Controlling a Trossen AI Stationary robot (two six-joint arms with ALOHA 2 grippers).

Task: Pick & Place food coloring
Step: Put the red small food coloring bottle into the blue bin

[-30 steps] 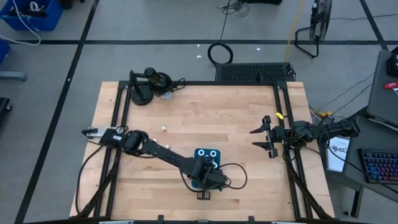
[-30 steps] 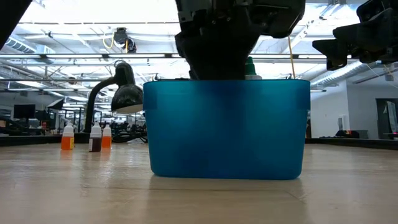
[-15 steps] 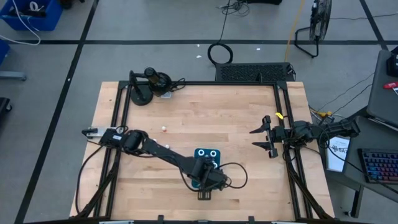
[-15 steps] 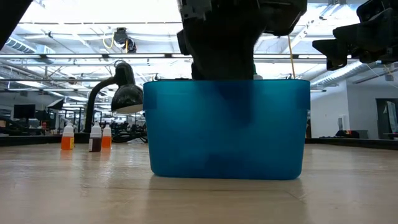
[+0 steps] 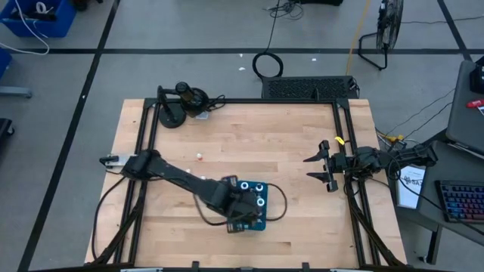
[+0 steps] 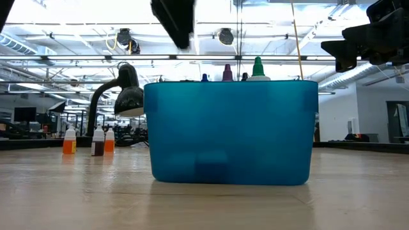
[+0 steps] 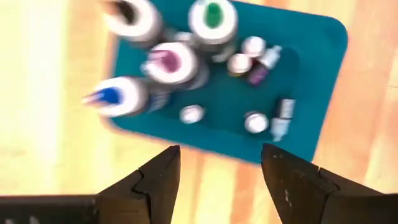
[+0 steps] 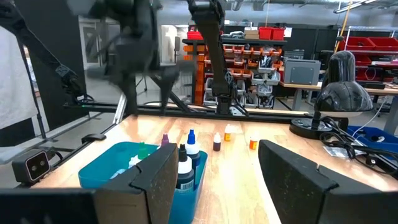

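A light wooden surface [image 5: 249, 143] carries a teal rectangular plastic bin [image 6: 230, 131] near its front edge. Inside the bin stand several food coloring bottles [image 7: 214, 18], small with white shoulders and coloured tips in green, purple, blue and dark tones; a few smaller white-capped ones [image 7: 256, 122] lie or stand on the bin floor. From table height, green, purple and blue tips [image 6: 257, 67] rise above the bin rim. Three more tiny bottles [image 6: 97, 142], orange and brown, stand apart near a black desk lamp [image 6: 124, 96]. The left pincer [image 7: 217, 171] hangs above the bin's left edge, its two dark fingers spread apart and empty. The right pincer [image 5: 324, 168] waits well off to the right side, fingers apart, holding nothing.
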